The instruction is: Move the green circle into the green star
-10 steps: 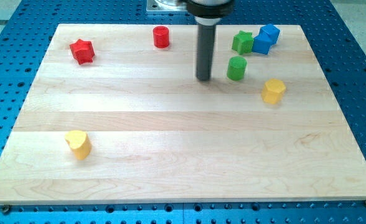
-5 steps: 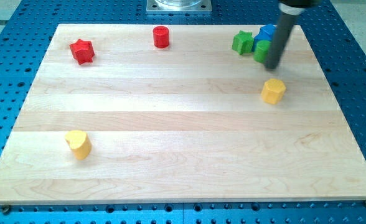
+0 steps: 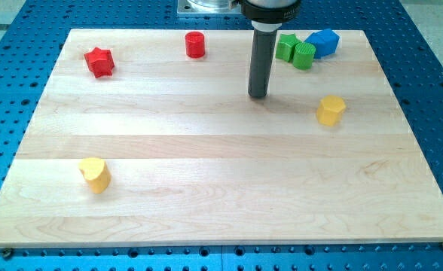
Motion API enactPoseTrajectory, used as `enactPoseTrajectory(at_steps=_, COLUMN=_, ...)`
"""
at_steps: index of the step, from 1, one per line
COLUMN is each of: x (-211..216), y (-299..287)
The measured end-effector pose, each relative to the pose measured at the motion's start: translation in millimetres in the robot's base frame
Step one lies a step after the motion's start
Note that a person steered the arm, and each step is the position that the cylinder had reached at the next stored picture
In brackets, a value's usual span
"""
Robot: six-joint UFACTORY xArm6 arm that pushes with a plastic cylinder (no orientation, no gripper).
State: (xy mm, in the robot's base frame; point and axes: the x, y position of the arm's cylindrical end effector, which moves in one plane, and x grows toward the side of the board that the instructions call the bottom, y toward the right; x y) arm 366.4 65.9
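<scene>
Looking at the small green circle block, I see a short ribbed cylinder of bright green standing upright near the top right part of the light wooden board. It touches the green star block on that block's right lower side, and the two look pressed together. Just on the view's right of the circle are two blue blocks, pressed together, with angular shapes that I cannot name exactly; the nearer one seems to touch the circle, or nearly.

My arm has no hand and nothing to open or close; it ends only in the straight dark rod. My tip rests on the board, lower and to the view's left of the green pair, and apart from them. It touches no block and holds nothing. The upper part of the rod passes just beside the green star on its left, but the tip itself is on bare wood.

The other blocks are well apart from it: a red cylinder and a red star toward the top left, a yellow block to the right of my tip, and a second yellow block, somewhat heart-shaped, at the lower left.
</scene>
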Motion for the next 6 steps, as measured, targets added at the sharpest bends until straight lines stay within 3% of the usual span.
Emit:
enactPoseTrajectory(at_steps=1, x=11.1, y=14.1)
enactPoseTrajectory(at_steps=2, x=-23.4, y=100.8)
enactPoseTrajectory(at_steps=3, x=-3.4, y=123.8)
enactPoseTrajectory(at_steps=4, x=52.0, y=119.5)
enactPoseTrajectory(at_steps=5, x=79.3, y=43.5)
enactPoseTrajectory(at_steps=6, x=64.9, y=78.9)
